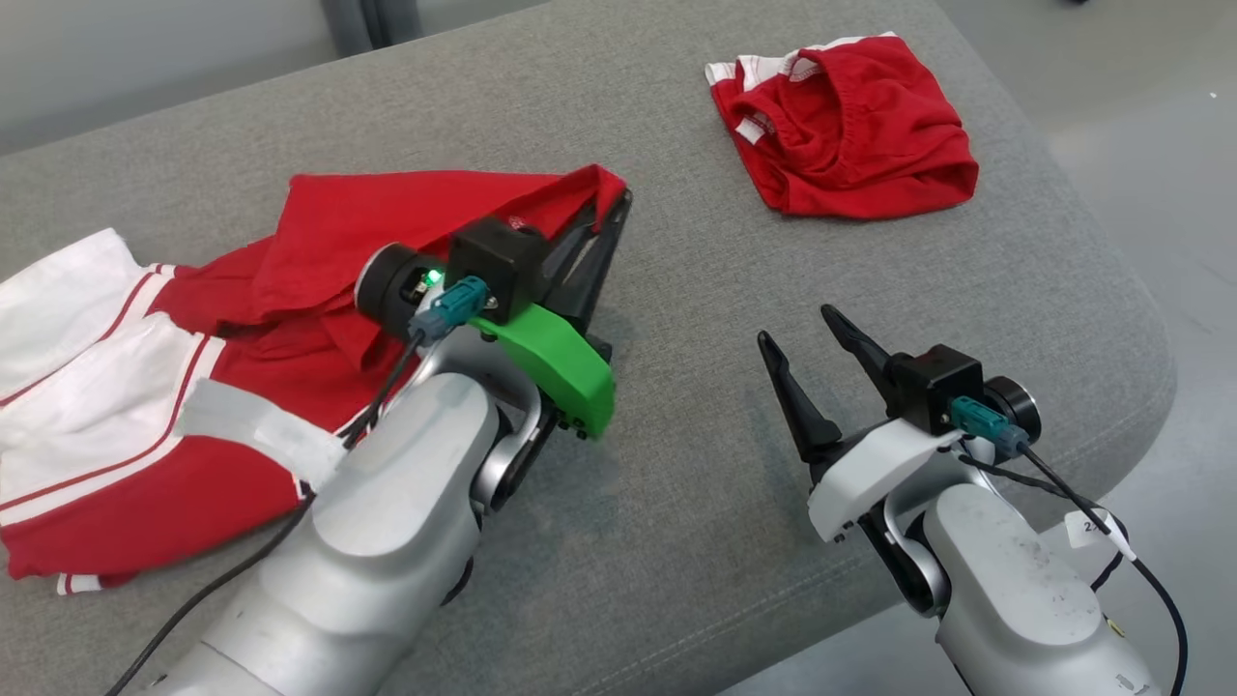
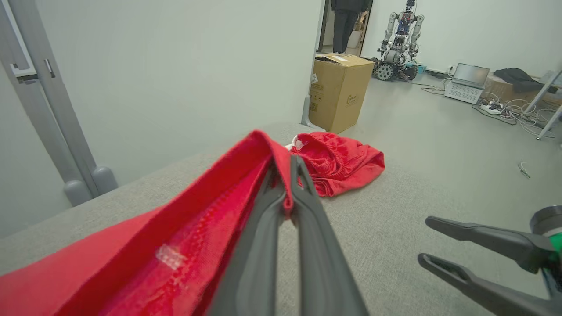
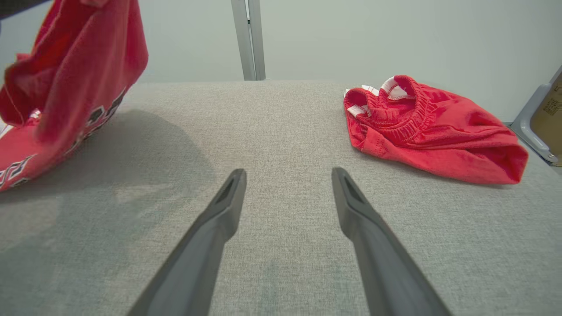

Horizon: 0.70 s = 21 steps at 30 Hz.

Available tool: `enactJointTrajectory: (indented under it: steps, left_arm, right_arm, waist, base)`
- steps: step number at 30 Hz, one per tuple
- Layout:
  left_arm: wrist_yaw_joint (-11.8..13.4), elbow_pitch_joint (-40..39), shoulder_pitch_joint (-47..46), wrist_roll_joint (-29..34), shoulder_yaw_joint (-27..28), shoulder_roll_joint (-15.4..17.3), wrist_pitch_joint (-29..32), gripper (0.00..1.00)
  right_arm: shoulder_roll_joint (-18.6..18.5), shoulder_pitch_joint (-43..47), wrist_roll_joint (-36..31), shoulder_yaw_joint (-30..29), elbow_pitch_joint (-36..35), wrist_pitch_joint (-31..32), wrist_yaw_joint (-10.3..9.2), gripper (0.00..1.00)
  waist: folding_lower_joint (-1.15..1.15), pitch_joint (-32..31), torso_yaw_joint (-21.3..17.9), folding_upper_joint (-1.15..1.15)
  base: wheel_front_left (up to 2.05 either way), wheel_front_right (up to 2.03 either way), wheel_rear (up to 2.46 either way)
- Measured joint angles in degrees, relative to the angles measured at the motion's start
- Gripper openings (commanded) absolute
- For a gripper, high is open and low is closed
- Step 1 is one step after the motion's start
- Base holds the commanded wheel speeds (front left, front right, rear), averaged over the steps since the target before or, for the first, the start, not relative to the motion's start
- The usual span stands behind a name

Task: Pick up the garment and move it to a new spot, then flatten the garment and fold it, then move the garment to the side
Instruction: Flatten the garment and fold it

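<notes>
My left jaws clamp the garment by an edge, part-lifted at left of the worktop; right jaws apart, empty; pickup begun, I reckon, while move, flatten, fold, side-shift remain.

The head camera looks steeply down from close above the gray cushion, with the small red shorts at 1 o'clock. Both wrist cameras sit low and look across the cushion. All three share those shorts, at 12 o'clock from the left wrist and 3 from the right, and the larger red garment.
</notes>
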Motion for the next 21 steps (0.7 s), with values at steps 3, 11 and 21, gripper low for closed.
enactJointTrajectory:
  steps: [3, 11, 21]
  left_arm:
    - [-0.2, -0.8, -0.1, -1.4, -3.5, 0.0, 0.0, 0.00]
    - [-1.4, -0.4, 0.1, -3.5, -10.9, 0.3, 1.1, 1.00]
    - [-4.5, -3.7, 0.0, -8.1, -15.7, 0.5, 3.2, 1.00]
  right_arm:
    - [0.2, -0.1, 0.1, 0.4, 0.4, 0.0, 0.05, 1.00]
    - [0.4, -0.1, 0.8, -0.6, 1.2, -0.1, -0.05, 1.00]
    - [-2.1, -0.1, 1.1, -4.0, 1.2, -0.1, -1.03, 1.00]
  waist:
    - [0.00, 0.0, -1.0, 0.00]
    - [0.00, 0.1, -1.9, 0.00]
    - [0.00, 0.2, 2.5, 0.00]
  base:
    - [0.00, 0.00, 0.00]
    - [0.00, 0.00, 0.00]
    - [0.00, 0.00, 0.00]
